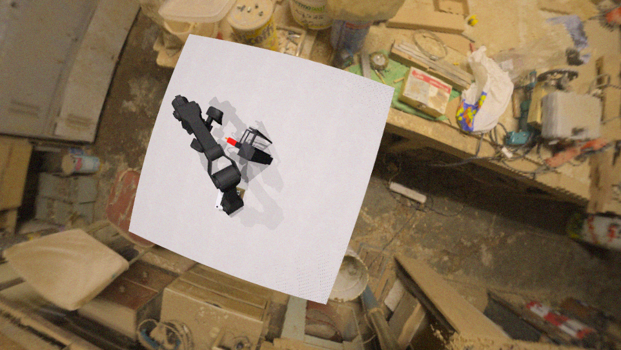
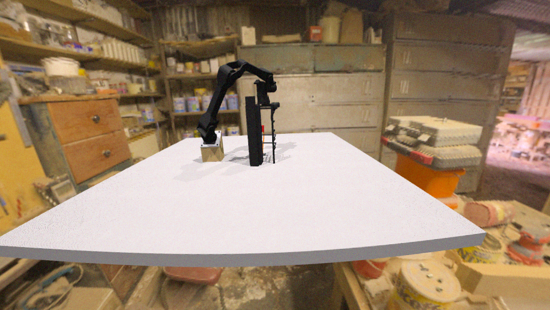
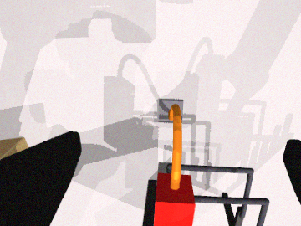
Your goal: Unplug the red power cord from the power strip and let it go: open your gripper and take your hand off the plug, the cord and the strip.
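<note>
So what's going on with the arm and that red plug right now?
The pincer is wide open and holds nothing; its dark fingers stand apart on either side of the red plug, not touching it. The plug, with its orange cord, sits beside the tall black power strip. Whether it is fully pulled out cannot be told.
</note>
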